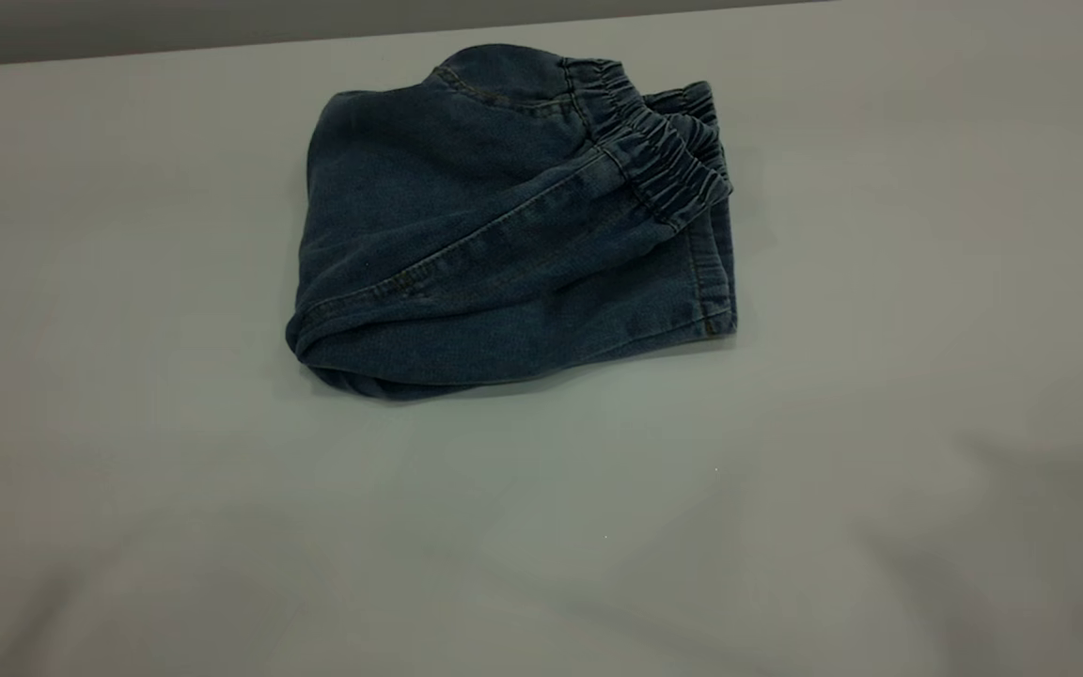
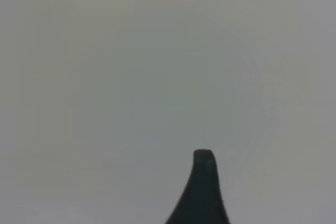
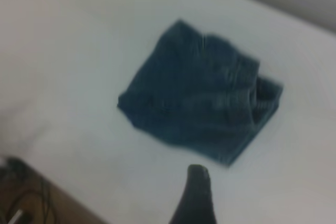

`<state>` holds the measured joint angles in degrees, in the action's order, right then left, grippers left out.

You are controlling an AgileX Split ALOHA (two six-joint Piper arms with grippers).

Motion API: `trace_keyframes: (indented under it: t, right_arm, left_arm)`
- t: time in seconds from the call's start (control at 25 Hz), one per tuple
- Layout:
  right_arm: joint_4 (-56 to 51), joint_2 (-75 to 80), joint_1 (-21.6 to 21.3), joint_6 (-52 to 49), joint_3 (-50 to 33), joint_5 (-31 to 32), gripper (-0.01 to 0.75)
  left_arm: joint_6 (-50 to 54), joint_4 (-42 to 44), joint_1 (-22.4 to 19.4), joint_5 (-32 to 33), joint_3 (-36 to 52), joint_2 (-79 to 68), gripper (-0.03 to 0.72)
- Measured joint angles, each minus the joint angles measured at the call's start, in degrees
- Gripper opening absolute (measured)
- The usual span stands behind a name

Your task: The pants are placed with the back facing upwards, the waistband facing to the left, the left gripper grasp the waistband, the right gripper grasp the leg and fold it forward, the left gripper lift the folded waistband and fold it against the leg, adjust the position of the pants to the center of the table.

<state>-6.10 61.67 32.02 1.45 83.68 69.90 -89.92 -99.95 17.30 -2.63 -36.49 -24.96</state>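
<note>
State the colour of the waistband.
Dark blue gathered denim waistband; clearest in the exterior view.

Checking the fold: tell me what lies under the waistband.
The waistband lies on top of folded denim of the pants, near the leg hems. Deeper layers are covered. The table carries the bundle.

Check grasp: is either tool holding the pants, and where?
Nothing held. The pants lie folded on the table, untouched. The left tool and right tool carry nothing.

left gripper [image 2: 202,192] matte black tapered fingertip, right gripper [image 3: 195,198] seemingly alike
</note>
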Motion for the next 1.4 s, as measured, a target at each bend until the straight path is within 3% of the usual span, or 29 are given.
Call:
trace_keyframes:
  t: [0.28, 0.48, 0.76, 1.08, 1.4]
  right_arm:
    - [-2.1, -15.9, 0.0, -1.5, -19.9, -0.3, 0.542]
    - [-1.2, -29.3, 0.0, -0.3, -34.7, -6.9, 0.542]
    - [-1.2, -43.2, 0.0, 4.8, -50.9, -10.6, 0.542]
    - [-1.2, -49.0, 0.0, 5.4, -53.7, -9.4, 0.542]
    - [-1.6, -48.9, 0.0, 5.2, -53.7, -9.2, 0.533]
  left_arm:
    - [0.0, 0.1, 0.0, 3.0, 0.0, 2.2, 0.561]
    - [0.0, 0.1, 0.0, 5.3, 0.0, 2.3, 0.561]
    - [0.0, 0.1, 0.0, 6.7, 0.0, 2.3, 0.561]
    - [0.0, 0.4, 0.0, 6.7, 0.0, 2.2, 0.561]
    - [0.0, 9.1, 0.0, 2.0, -0.1, 2.2, 0.552]
